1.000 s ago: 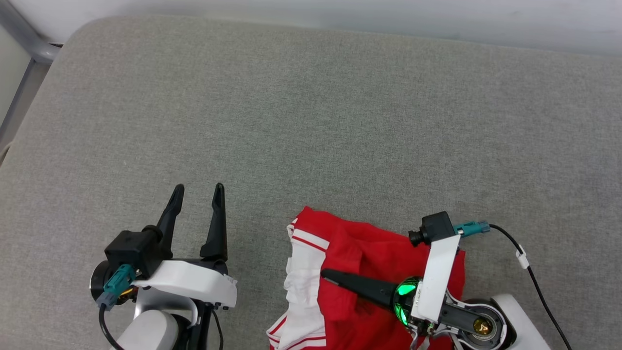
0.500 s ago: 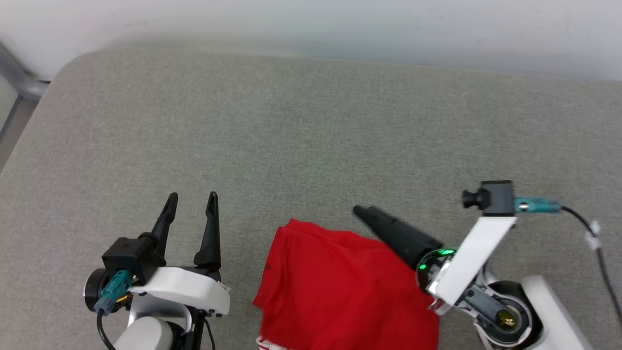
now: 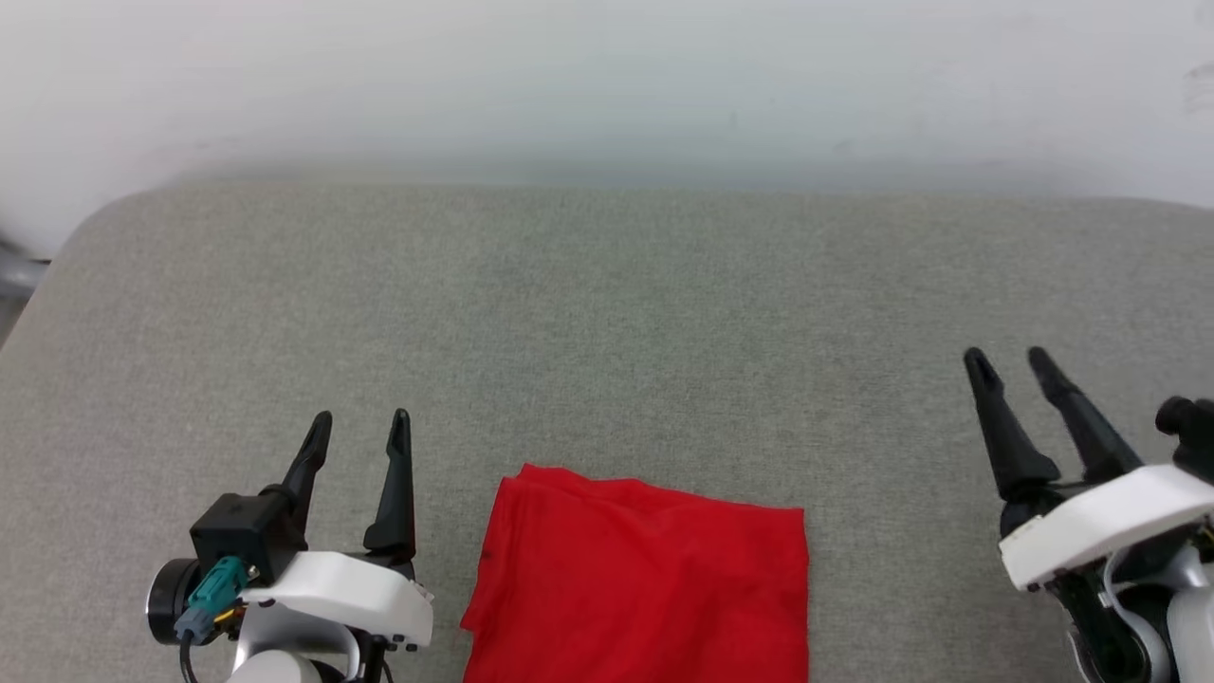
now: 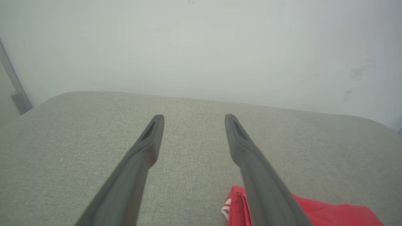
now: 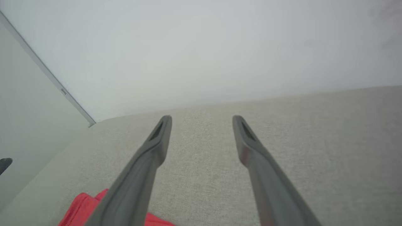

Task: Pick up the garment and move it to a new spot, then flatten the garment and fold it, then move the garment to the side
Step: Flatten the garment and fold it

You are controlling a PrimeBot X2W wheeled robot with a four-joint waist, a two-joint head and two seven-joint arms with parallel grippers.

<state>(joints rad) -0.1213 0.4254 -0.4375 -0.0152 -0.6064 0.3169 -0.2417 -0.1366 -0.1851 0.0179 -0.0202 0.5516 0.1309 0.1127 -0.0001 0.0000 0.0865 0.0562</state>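
While the bright red soft jersey garment point(image 3: 645, 579) is lying as a neat folded rectangle, the folding step is looking finished.
It is resting at the near edge of the grey woven padded surface point(image 3: 607, 313), between the two arms and touching neither. The left gripper point(image 3: 361, 417) is hovering just beside the cloth's left edge, its long dark fingers apart and holding nothing. The right gripper point(image 3: 1007, 359) is standing well apart on the right, its fingers also spread and empty. I am judging that the pick-up, flattening and folding are done, and that only the move to the side is left to do.
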